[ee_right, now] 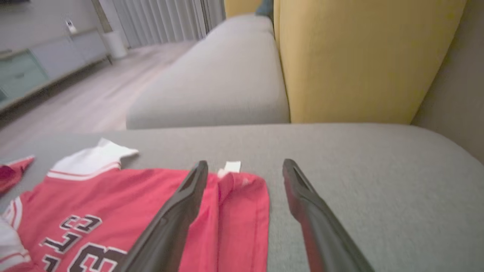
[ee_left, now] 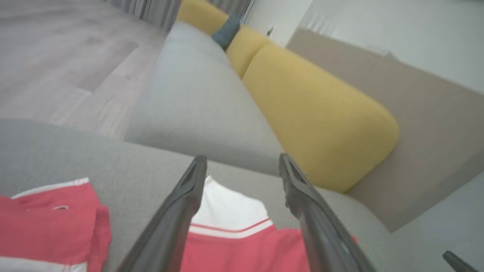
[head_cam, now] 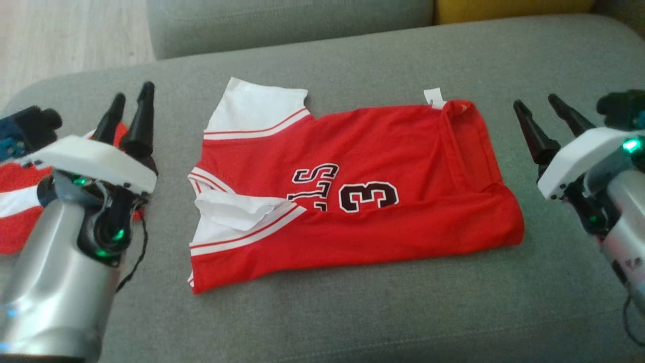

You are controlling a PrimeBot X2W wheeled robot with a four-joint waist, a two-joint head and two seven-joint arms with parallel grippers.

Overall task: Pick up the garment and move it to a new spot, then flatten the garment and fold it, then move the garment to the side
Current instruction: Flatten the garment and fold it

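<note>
A red short-sleeved sports jersey with white sleeves, striped trim and a black-and-white numeral 3 (head_cam: 352, 237) lay spread in the middle of a broad grey fabric sofa seat (head_cam: 352, 317), a crease running across it just below the numeral and a small white label (head_cam: 433, 97) poking from its far right corner. The robot's left gripper (head_cam: 133, 92) hung over the seat just beside the jersey's sleeve end, apart from the cloth, its two long dark fingers (ee_left: 177, 215) spread and holding nothing. From the left wrist camera, the far white sleeve showed in the gap between them, lower down on the seat. The right gripper (head_cam: 536, 101) hung near the opposite end, clear of the red fabric, its fingers (ee_right: 314, 219) likewise parted and empty. From the right wrist camera, the jersey's right-hand edge and the label lay between and behind those fingers on the cushion. The garment thus sat between the two grippers, touched by neither. A second red-and-white cloth (head_cam: 15, 176) lay at the seat's left edge, partly hidden under the left arm, and a mustard-yellow back cushion (ee_left: 321, 113) stood behind the seat.
</note>
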